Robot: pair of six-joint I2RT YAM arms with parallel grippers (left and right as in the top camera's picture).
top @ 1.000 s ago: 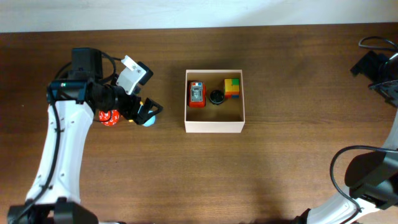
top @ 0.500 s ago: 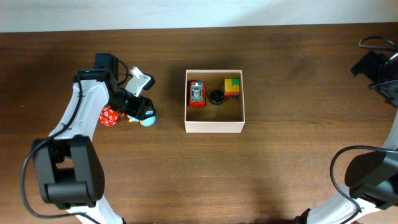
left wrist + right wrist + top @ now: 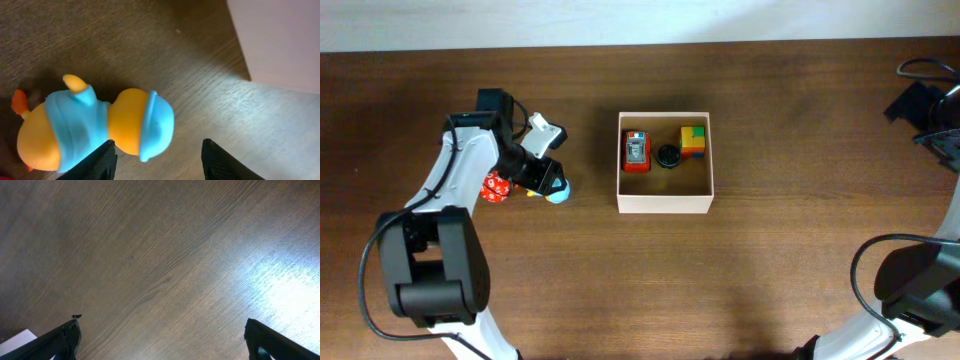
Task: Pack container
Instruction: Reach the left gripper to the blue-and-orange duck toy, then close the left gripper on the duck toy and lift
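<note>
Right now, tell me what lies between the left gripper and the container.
Overhead, the blue-and-orange duck toy lies just off the left gripper. Beyond it there is only bare table up to the container's white wall.

- A toy duck (image 3: 100, 122), orange with a blue top and blue cap, lies on its side on the brown wooden table (image 3: 200, 107).
- The left gripper (image 3: 159, 156) shows only two black fingertips at the bottom edge, standing apart.
- The left fingertip overlaps the duck's lower edge; the right one is clear of it.
- The container (image 3: 280, 40) shows its white wall at the upper right, apart from the duck.
</note>
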